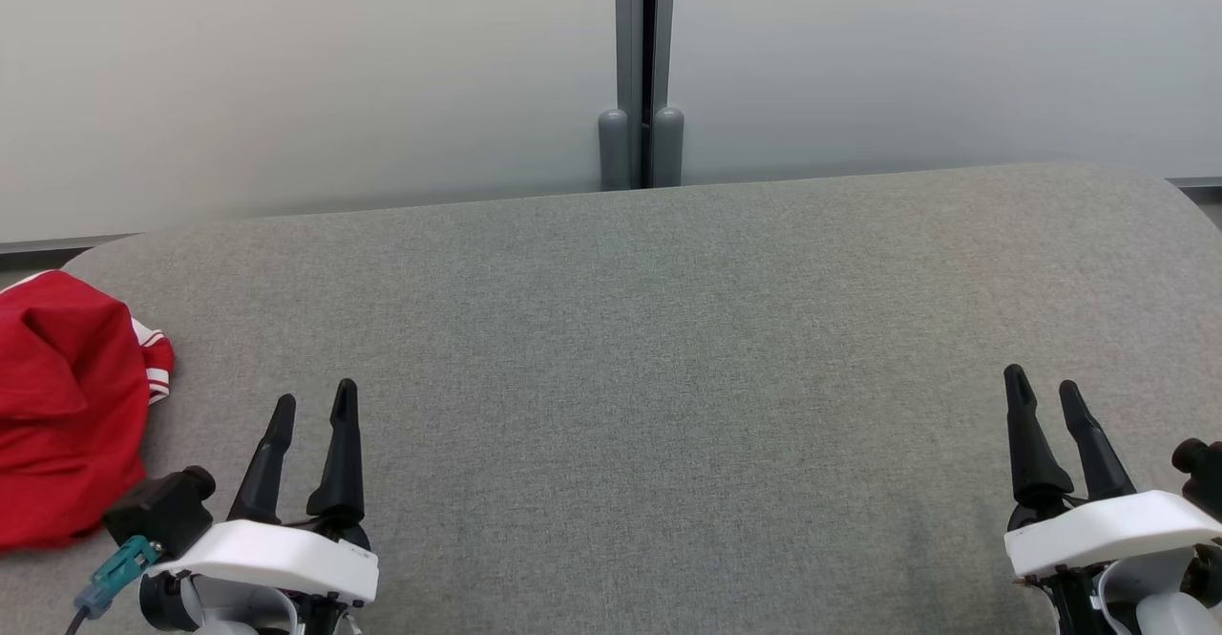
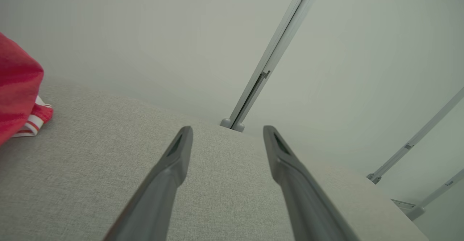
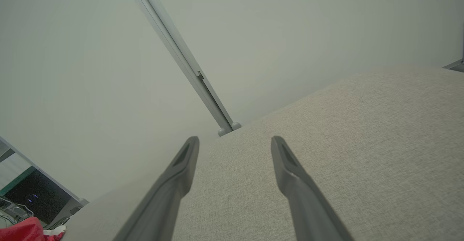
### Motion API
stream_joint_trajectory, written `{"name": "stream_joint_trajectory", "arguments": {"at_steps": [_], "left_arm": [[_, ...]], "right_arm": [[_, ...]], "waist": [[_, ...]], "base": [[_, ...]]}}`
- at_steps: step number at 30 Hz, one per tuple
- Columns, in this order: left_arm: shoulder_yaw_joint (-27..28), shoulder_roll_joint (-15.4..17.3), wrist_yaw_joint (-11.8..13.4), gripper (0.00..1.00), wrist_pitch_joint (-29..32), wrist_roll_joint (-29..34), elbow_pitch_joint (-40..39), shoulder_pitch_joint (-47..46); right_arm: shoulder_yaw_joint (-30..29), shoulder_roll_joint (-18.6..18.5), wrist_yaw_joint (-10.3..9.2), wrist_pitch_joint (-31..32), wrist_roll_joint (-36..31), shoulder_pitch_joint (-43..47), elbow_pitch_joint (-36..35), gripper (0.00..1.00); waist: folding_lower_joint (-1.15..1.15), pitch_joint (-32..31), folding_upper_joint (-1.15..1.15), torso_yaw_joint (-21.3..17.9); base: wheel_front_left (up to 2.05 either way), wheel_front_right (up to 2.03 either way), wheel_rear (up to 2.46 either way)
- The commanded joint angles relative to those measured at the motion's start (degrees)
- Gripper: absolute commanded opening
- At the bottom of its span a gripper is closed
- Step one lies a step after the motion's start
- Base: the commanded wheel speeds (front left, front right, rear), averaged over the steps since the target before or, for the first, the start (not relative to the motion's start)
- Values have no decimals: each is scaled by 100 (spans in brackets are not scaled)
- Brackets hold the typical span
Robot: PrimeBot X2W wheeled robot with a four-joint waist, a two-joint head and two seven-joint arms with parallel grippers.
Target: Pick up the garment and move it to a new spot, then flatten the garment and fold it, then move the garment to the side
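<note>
Garment (image 1: 67,406): crumpled at 9 o'clock on bench (image 1: 668,329), not yet picked.
Hands: left hand (image 1: 315,394) and right hand (image 1: 1042,379) wide open, empty, ready to reach.

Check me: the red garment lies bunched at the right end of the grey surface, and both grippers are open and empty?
Not quite. The head view shows the red garment bunched at the left end of the grey surface. The left gripper and right gripper are indeed open and empty.

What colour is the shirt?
Red garment, with white stripes on its cuff; clearest in the head view.
</note>
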Motion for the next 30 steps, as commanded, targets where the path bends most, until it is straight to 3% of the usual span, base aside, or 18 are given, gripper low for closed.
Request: {"name": "stream_joint_trajectory", "arguments": {"at_steps": [1,30], "left_arm": [[-16,58,22,100,-60,206,-25,-63],[-214,55,90,100,-453,1797,441,-21]], "right_arm": [[6,-57,22,-57,-204,-100,-26,100],[269,-75,25,-198,-1718,23,246,100]], "waist": [[0,-3,0,2],[0,-71,0,18]], "base": [[0,0,0],[0,0,0]]}}
